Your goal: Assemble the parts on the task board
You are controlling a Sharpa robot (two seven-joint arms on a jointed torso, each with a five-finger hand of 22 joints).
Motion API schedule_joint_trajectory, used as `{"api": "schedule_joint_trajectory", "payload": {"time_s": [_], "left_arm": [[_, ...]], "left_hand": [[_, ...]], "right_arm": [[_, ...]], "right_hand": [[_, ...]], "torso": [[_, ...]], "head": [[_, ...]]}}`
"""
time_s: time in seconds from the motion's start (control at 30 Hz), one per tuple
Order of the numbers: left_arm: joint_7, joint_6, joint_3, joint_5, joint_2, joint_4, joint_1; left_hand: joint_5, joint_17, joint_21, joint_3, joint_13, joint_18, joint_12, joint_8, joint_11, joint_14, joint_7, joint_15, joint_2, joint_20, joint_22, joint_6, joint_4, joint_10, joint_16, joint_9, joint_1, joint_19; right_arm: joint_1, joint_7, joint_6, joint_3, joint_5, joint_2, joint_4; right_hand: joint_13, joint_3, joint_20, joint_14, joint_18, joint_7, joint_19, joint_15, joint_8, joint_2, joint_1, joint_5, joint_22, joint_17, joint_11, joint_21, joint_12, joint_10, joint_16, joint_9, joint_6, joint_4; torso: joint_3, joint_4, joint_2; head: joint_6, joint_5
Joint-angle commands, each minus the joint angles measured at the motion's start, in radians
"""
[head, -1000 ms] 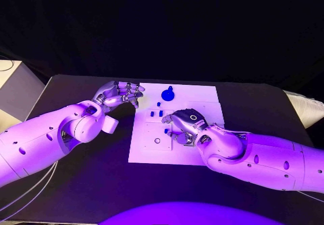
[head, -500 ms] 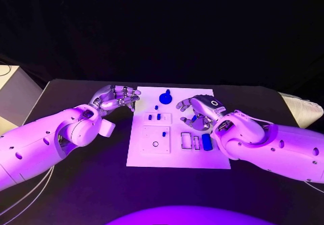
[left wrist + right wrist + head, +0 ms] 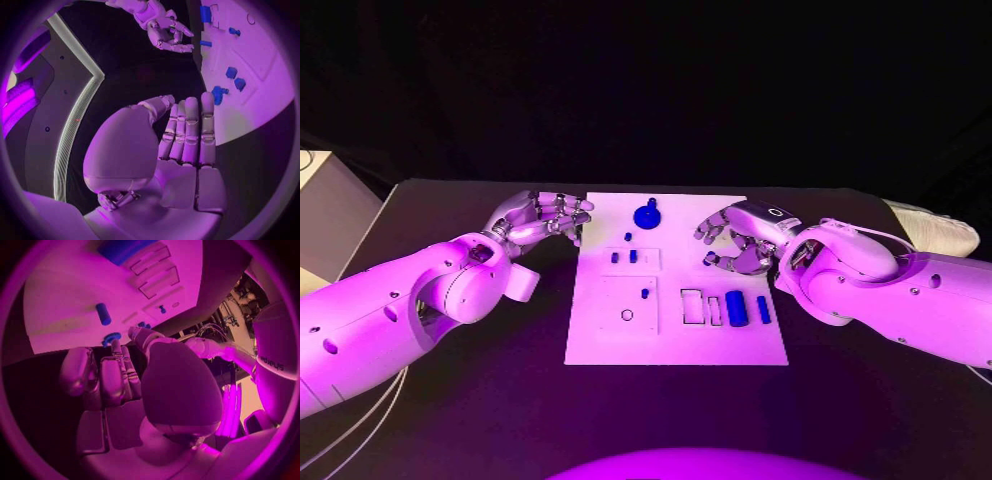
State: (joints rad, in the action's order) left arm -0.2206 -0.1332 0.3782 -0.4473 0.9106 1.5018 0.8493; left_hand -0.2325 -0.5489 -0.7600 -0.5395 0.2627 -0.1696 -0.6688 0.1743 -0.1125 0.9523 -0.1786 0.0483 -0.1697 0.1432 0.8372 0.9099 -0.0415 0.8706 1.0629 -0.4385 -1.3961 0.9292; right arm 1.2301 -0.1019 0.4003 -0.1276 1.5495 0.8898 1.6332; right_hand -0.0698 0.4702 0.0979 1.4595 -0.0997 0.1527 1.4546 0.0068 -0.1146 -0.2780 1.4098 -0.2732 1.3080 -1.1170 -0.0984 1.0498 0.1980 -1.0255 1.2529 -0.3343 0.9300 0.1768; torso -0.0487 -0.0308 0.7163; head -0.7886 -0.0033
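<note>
The white task board (image 3: 675, 335) lies mid-table. A round blue part with a knob (image 3: 648, 213) stands near its far edge, with small blue pieces (image 3: 625, 257) just below it. A blue block (image 3: 736, 307) and a slim blue piece (image 3: 763, 309) lie beside two empty slots (image 3: 692, 305). My left hand (image 3: 542, 215) hovers just off the board's far left edge; its fingers are partly curled and hold nothing (image 3: 184, 145). My right hand (image 3: 740, 238) hangs above the board's far right part with fingers loosely bent and nothing in them (image 3: 115, 380).
The black table (image 3: 473, 400) stretches on every side of the board. A white box (image 3: 322, 200) stands off the table's left edge and a pale object (image 3: 935, 225) lies at its right edge.
My right hand has lifted from the slots at the board's middle and drawn back to the far right, uncovering the blue block and slim piece. The left hand stays where it was; the camera shifted.
</note>
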Motion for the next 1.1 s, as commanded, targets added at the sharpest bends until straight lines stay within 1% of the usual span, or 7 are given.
{"api": "schedule_joint_trajectory", "payload": {"time_s": [0.03,0.13,0.33,0.43,0.6,0.83,1.1], "left_arm": [[-0.007,0.013,0.001,0.007,-0.003,0.001,-0.001],[-0.006,0.013,0.001,0.007,-0.003,0.001,-0.001],[-0.006,0.014,0.001,0.007,-0.003,0.002,-0.001],[-0.005,0.014,0.001,0.007,-0.002,0.002,-0.001],[-0.004,0.014,0.001,0.007,-0.001,0.002,-0.001],[-0.002,0.014,0.001,0.007,-0.001,0.002,-0.001],[-0.001,0.016,0.001,0.007,-0.001,0.001,-0.001]], "left_hand": [[-0.004,0.002,0.007,0.006,-0.002,-0.014,0.005,-0.001,-0.004,0.001,-0.003,0.001,0.004,-0.001,-0.001,0.000,-0.001,-0.003,-0.003,0.001,0.001,0.006],[-0.004,0.002,0.007,0.006,-0.002,-0.014,0.005,-0.001,-0.004,0.001,-0.003,0.001,0.004,-0.001,-0.001,0.000,-0.001,-0.003,-0.003,0.001,0.001,0.006],[-0.004,0.002,0.008,0.006,-0.002,-0.014,0.005,-0.002,-0.004,0.001,-0.004,0.001,0.005,-0.001,-0.002,-0.002,-0.001,-0.002,-0.004,0.002,0.000,0.006],[-0.004,0.002,0.008,0.006,-0.002,-0.014,0.005,-0.002,-0.004,0.001,-0.004,0.001,0.005,-0.001,-0.002,-0.002,-0.001,-0.002,-0.004,0.002,0.000,0.006],[-0.005,0.002,0.008,0.007,-0.002,-0.014,0.005,-0.003,-0.004,0.002,-0.005,0.001,0.005,-0.001,-0.003,-0.004,-0.002,-0.002,-0.004,0.002,0.001,0.006],[-0.005,0.002,0.009,0.007,-0.003,-0.014,0.005,-0.004,-0.005,0.002,-0.005,0.002,0.006,-0.001,-0.003,-0.005,-0.003,-0.002,-0.004,0.003,0.001,0.007],[-0.005,0.002,0.009,0.007,-0.003,-0.014,0.005,-0.004,-0.005,0.002,-0.005,0.002,0.006,-0.001,-0.003,-0.005,-0.003,-0.002,-0.004,0.003,0.001,0.007]], "right_arm": [[0.001,-0.015,-0.088,-0.001,0.050,0.000,-0.009],[-0.002,-0.040,-0.094,-0.004,0.077,-0.007,-0.020],[-0.008,-0.095,-0.075,-0.006,0.134,-0.026,-0.036],[-0.009,-0.109,-0.074,-0.006,0.147,-0.033,-0.044],[-0.015,-0.121,-0.080,-0.008,0.161,-0.044,-0.052],[-0.021,-0.133,-0.085,-0.009,0.174,-0.051,-0.053],[-0.024,-0.154,-0.073,-0.010,0.200,-0.058,-0.063]], "right_hand": [[0.000,-0.013,0.000,0.019,0.012,-0.005,0.006,0.000,-0.004,-0.007,-0.005,0.006,0.017,-0.001,0.004,0.006,0.005,0.003,0.007,-0.001,0.006,0.002],[0.000,-0.020,-0.001,0.019,0.012,-0.007,0.005,-0.001,-0.003,-0.006,-0.005,0.009,0.016,-0.002,0.005,0.004,0.006,0.004,0.007,-0.001,0.006,0.004],[-0.001,-0.020,-0.002,0.018,0.012,-0.011,0.007,-0.001,-0.005,0.004,0.004,0.011,0.018,0.000,0.006,0.007,0.009,0.003,0.006,-0.001,0.008,0.005],[-0.001,-0.020,-0.002,0.018,0.012,-0.012,0.007,-0.001,-0.005,0.005,0.005,0.011,0.019,-0.001,0.006,0.009,0.009,0.003,0.007,-0.001,0.009,0.005],[0.000,-0.019,-0.002,0.018,0.012,-0.014,0.008,-0.002,-0.007,0.009,0.009,0.012,0.020,-0.001,0.005,0.009,0.010,0.004,0.007,-0.002,0.013,0.006],[-0.001,-0.004,-0.003,0.018,0.014,-0.016,0.011,-0.002,-0.019,0.024,0.022,0.009,0.025,0.000,0.006,0.017,0.018,-0.005,0.008,-0.006,0.036,0.011],[-0.001,0.005,-0.004,0.017,0.014,-0.015,0.012,-0.003,-0.026,0.027,0.026,0.009,0.027,0.001,0.007,0.020,0.022,-0.012,0.008,-0.009,0.051,0.013]], "torso": [[-0.0014,-0.0015,0.000],[-0.0011,-0.0021,0.001],[-0.0008,-0.0040,0.002],[-0.0020,-0.0034,0.001],[-0.0021,-0.0015,0.002],[-0.0011,-0.0028,0.000],[0.0000,-0.0018,0.001]], "head": [[0.000,-0.006],[0.000,-0.009],[0.000,-0.008],[-0.001,-0.009],[-0.004,-0.006],[-0.007,-0.008],[-0.008,-0.008]]}}
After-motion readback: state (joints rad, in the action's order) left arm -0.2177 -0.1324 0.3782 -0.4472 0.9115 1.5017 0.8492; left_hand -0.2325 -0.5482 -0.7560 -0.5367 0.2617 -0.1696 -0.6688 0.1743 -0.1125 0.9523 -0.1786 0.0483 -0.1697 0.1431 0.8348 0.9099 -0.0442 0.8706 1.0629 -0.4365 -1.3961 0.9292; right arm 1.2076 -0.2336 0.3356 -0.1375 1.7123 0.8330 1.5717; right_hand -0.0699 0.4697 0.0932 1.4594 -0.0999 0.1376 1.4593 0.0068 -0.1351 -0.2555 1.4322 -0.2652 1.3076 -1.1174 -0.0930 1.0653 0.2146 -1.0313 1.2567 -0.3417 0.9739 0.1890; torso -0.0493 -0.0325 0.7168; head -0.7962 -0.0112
